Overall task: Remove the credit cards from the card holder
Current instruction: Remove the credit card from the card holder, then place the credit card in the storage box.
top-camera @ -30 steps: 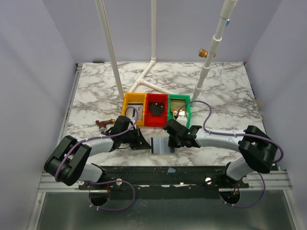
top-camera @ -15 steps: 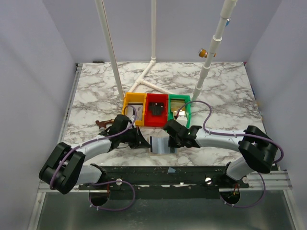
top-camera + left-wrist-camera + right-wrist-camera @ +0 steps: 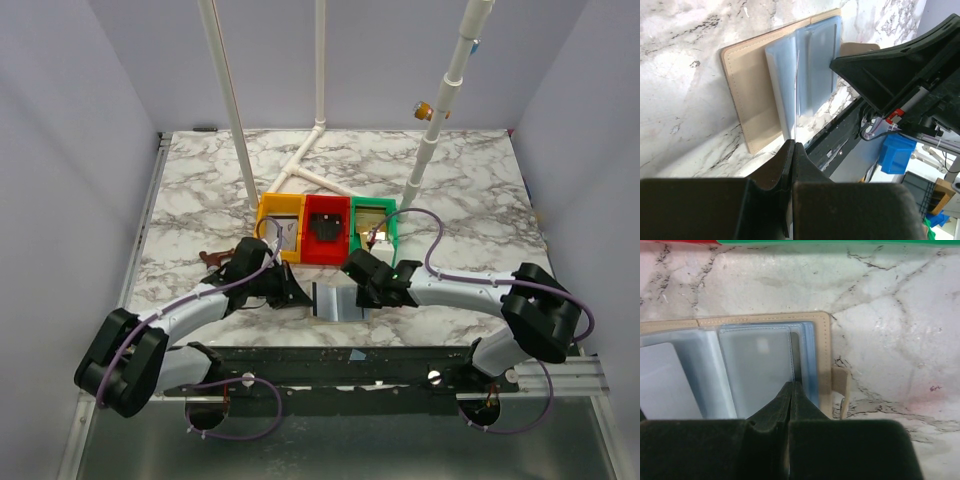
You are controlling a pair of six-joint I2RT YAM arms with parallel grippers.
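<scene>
The job is sitting in its middle stage: the card holder (image 3: 335, 301) is lying open on the marble table (image 3: 200, 200), at 6 o'clock from the red tray (image 3: 325, 252), and the arms are working its pockets from either side. One gold card (image 3: 372, 216) is already resting in the green tray (image 3: 396, 232), at 1 o'clock from the holder.

The left gripper (image 3: 792, 147) is coming in from the holder's 9 o'clock. Its jaws are closed tight, and they are nipping the edge of one card. The right gripper (image 3: 791, 386) is reaching in from 3 o'clock with its jaws pressed together, gripping nothing, the tips bearing down on a clear sleeve (image 3: 757, 367).

The holder is showing a tan cover with stitched edges and a small closing tab at its 3 o'clock side. Pale blue, glossy sleeves are fanning across it, and a grey rectangle is showing through one of them, probably a card not yet drawn out.

The next move is calling for the left gripper to stay shut and lift its card clear of the holder while the right opens and backs away.
</scene>
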